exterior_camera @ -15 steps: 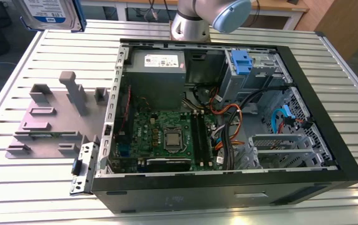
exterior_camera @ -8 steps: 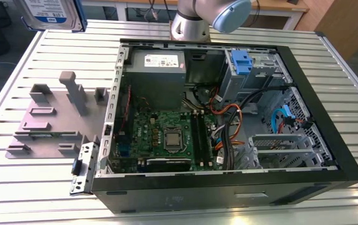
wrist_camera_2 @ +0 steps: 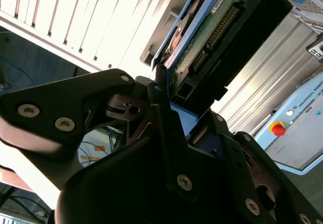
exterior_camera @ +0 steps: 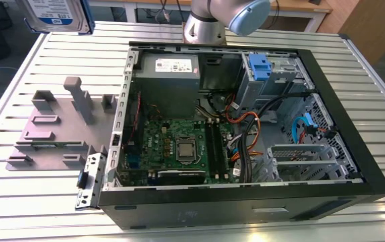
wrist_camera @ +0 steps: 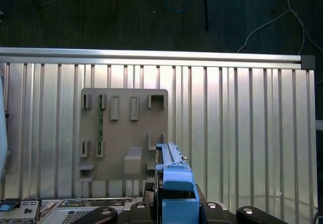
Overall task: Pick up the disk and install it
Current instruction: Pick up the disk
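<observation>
Your gripper [wrist_camera_2: 184, 103] clamps the flat silver hard disk [exterior_camera: 57, 15], blue-bracketed, by one end, aloft and well apart from the open black computer case [exterior_camera: 246, 209], so it could pivot and snag on entry.

I have my gripper [wrist_camera_2: 177, 112] closed tight on the disk [wrist_camera_2: 202, 40], the black fingers [wrist_camera_2: 160, 90] pressing on its two broad faces so that it juts out edge-on from between the jaws in both wrist views. In the first wrist view the wrist is carried high and faces straight down, with the black knuckles of the gripper [wrist_camera: 174, 211] spread to either side. In the exterior view my arm [exterior_camera: 209, 22] shows as a silver link with a pale blue joint cap.
</observation>
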`<state>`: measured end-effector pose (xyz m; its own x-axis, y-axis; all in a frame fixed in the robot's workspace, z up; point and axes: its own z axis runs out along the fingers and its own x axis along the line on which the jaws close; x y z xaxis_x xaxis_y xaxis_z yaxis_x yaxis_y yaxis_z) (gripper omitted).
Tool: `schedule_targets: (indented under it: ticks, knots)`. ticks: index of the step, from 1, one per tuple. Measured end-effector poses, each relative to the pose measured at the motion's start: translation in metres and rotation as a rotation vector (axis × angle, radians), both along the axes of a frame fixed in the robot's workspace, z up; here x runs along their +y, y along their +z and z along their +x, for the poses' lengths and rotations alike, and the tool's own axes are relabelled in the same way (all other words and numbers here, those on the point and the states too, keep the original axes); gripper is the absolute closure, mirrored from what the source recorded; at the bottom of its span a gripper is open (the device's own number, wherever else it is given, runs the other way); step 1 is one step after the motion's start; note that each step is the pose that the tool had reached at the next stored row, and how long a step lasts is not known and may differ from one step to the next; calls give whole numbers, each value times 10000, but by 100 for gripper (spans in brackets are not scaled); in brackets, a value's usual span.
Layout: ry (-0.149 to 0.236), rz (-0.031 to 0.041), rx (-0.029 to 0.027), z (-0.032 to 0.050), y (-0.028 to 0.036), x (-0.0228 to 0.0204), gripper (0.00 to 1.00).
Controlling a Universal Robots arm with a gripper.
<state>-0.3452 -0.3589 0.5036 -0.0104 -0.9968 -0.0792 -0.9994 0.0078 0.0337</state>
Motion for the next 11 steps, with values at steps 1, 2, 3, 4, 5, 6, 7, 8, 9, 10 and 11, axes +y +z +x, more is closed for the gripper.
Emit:
schedule_targets:
  ticks: [1, 2, 3, 4, 5, 6, 7, 8, 9, 10, 11]
  knots:
    - [0, 0, 0, 2, 0, 0, 63]
    - [0, 0, 0, 5, 0, 0, 63]
    - [0, 1, -1, 7, 0, 0, 63]
    - [0, 0, 0, 10, 0, 0, 63]
    - [0, 0, 0, 12, 0, 0, 63]
    - [0, 0, 0, 14, 0, 0, 63]
    - [0, 0, 0, 16, 0, 0, 63]
    - [0, 0, 0, 19, 0, 0, 63]
    - [0, 0, 0, 21, 0, 0, 63]
    - [0, 0, 0, 24, 0, 0, 63]
    - [-1, 1, -1, 26, -1, 0, 63]
